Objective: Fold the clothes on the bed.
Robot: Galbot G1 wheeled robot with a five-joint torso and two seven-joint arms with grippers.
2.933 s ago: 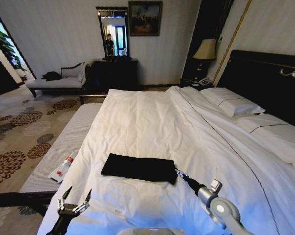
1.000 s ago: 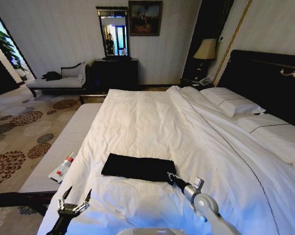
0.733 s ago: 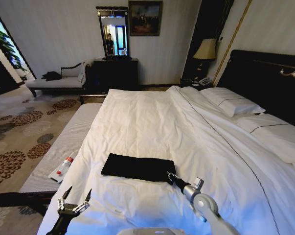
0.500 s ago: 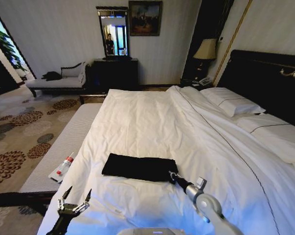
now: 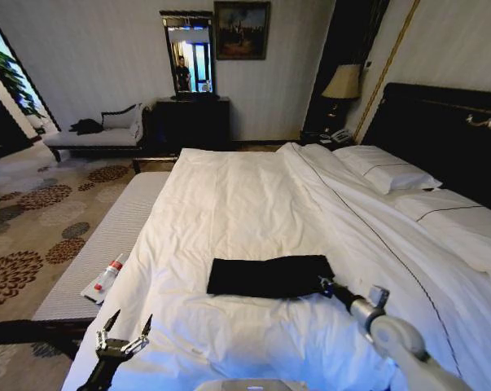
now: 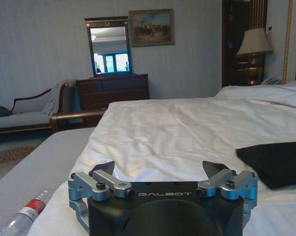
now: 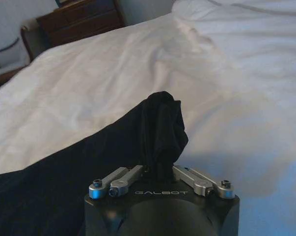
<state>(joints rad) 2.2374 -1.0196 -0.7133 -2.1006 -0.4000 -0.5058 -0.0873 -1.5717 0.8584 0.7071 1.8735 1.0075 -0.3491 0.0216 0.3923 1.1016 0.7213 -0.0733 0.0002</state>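
Right gripper (image 5: 323, 283) pinches the black T-shirt (image 5: 268, 276) (folded flat) on the bed (image 5: 229, 204); left gripper (image 5: 124, 330) hangs spread wide.

left gripper (image 6: 158, 167) — jaws apart, low over bed (image 6: 152, 132) | black T-shirt (image 6: 275, 162) beside | bottle (image 6: 22, 216) on bench

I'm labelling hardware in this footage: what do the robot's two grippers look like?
Both share one design: a black housing with white GALBOT lettering, and silver metal linkages with dark screws carrying the fingers. The left gripper has dark pointed fingertips. The right gripper sits on a dark slim wrist behind a silver-grey rounded arm joint.
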